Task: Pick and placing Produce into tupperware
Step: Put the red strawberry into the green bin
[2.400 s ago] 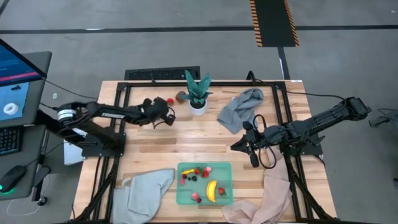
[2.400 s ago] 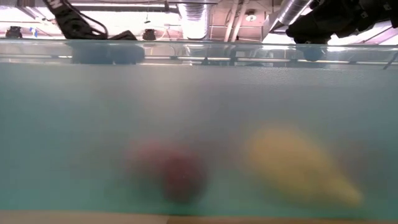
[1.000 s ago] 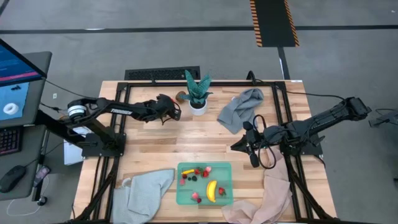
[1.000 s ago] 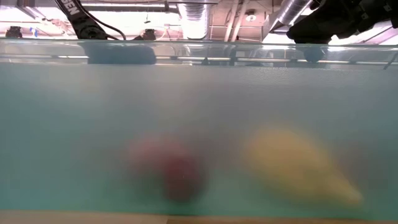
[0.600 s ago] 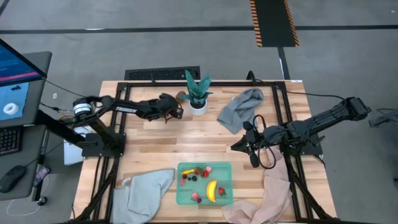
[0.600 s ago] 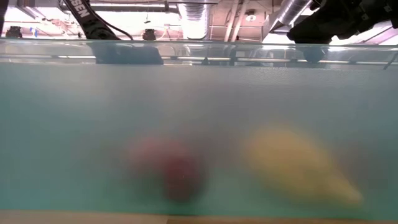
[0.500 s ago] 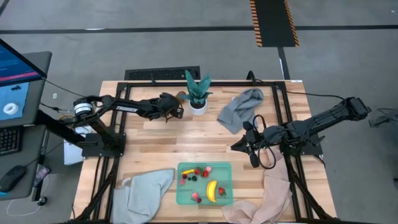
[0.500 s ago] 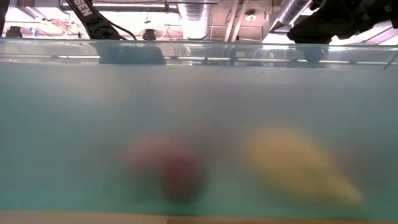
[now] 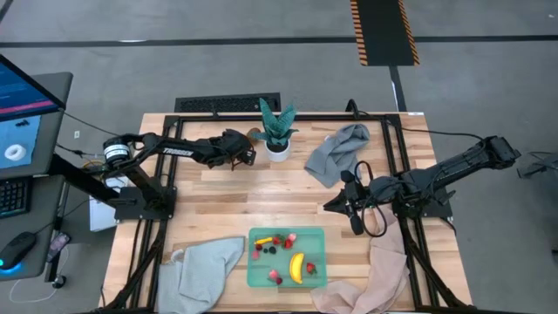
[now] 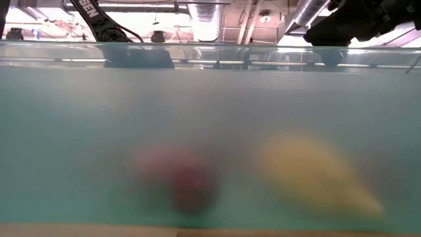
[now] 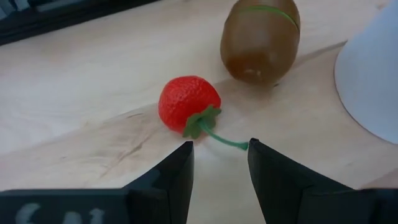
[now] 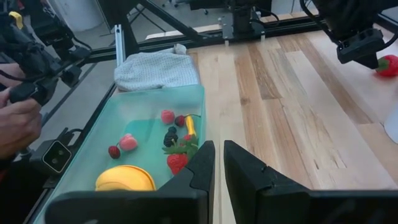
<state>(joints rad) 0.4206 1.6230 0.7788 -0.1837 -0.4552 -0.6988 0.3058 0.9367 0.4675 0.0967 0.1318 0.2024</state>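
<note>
Left gripper [image 11: 219, 152] hovers parted, grasping nothing, just short of the strawberry [image 11: 188, 104]; right gripper [image 12: 218, 155] waits clenched mid-bench.

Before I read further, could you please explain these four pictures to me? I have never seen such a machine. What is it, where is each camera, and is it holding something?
It is a robot with two dark arms at a wooden table. One picture looks straight down from above. One sits at table height, pressed against the mint-green tupperware, so it shows mostly blur. The other two come from cameras on the wrists.

The left gripper is at the back of the table beside a potted plant. Its fingers are apart and hold nothing; just ahead of them lie a red strawberry and a brown kiwi-like fruit. The right gripper waits, shut and empty, at the right side.

The tupperware already holds a banana, strawberries and berries. Three cloths also lie on the table.
</note>
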